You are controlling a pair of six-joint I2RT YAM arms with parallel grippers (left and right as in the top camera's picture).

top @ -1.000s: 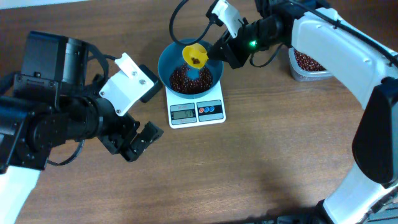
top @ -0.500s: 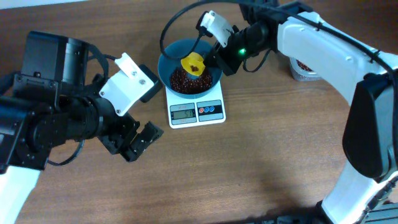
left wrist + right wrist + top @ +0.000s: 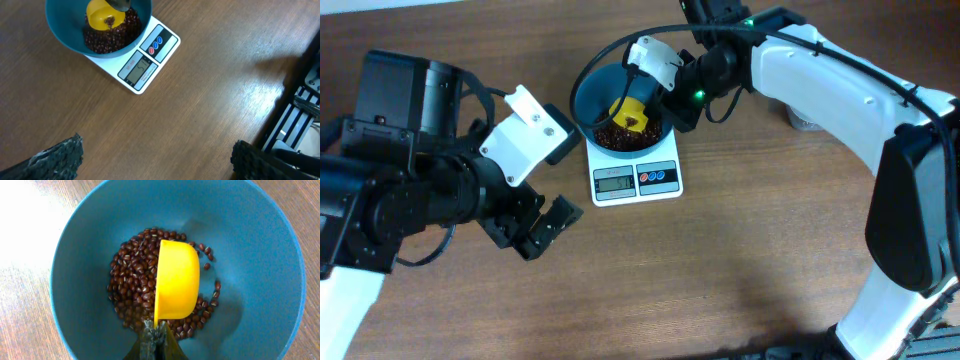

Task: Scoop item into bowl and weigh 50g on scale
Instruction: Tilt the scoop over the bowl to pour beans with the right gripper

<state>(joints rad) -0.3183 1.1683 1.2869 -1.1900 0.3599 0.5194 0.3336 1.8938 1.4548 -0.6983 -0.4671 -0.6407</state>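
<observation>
Quick rundown of your setup, overhead view. The bowl (image 3: 588, 92) sits on the scale (image 3: 636, 180) and covers its 12 o'clock half, so only the front strip with the display and the red and blue buttons sticks out at 6 o'clock. The display shows digits, but they're too small for me to read for sure.

The beans (image 3: 618, 138) are heaped in the bottom of the bowl, mostly toward its 6 o'clock side. In the right wrist view they lie more to the 9 o'clock side, with a few loose ones scattered toward 3 o'clock.

Your right claw (image 3: 155, 339) is clamped on the handle of the yellow scoop (image 3: 176, 280). The scoop is down inside the bowl, tipped on its side right over the heap, rounded back toward 3 o'clock in that wrist view. Can't tell if it's actually touching the beans.

Your left claw (image 3: 542, 228) has its fingers spread wide apart with nothing between them. It's over bare table (image 3: 720, 280) at about 8 o'clock from the scale, well apart from it.

There's a tub (image 3: 804, 123) at 3 o'clock from the bowl, mostly hidden behind your right arm.
</observation>
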